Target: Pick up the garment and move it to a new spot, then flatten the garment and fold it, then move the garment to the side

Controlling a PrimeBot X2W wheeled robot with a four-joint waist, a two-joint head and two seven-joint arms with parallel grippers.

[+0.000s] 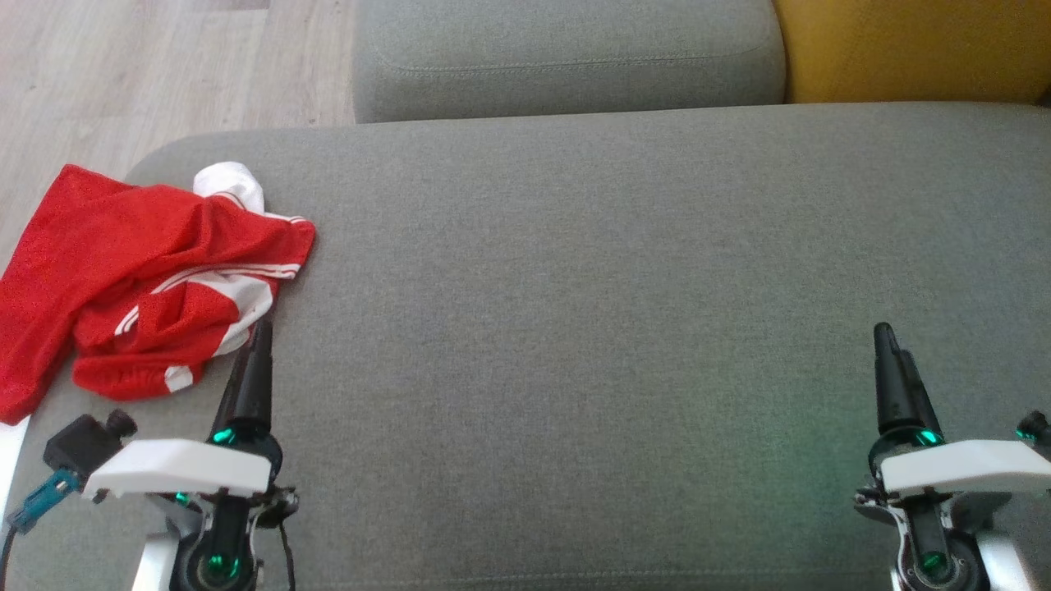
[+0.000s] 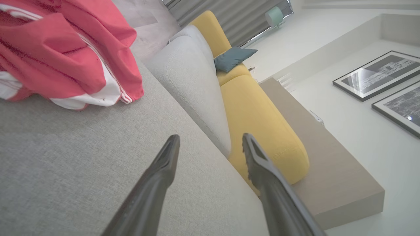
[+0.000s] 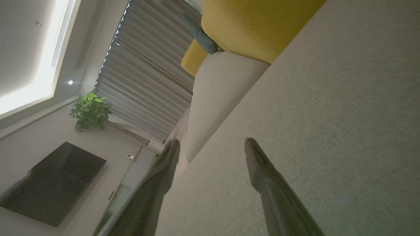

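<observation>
A crumpled red-and-white garment (image 1: 139, 279) is draped over the left edge of the grey cushion (image 1: 575, 287).
Just beside its near hem the left gripper (image 1: 259, 336) is held spread and empty. Broad bare fabric is seen rightward, where the right gripper (image 1: 891, 341) is likewise spread, with nothing grasped, near the front edge.
</observation>
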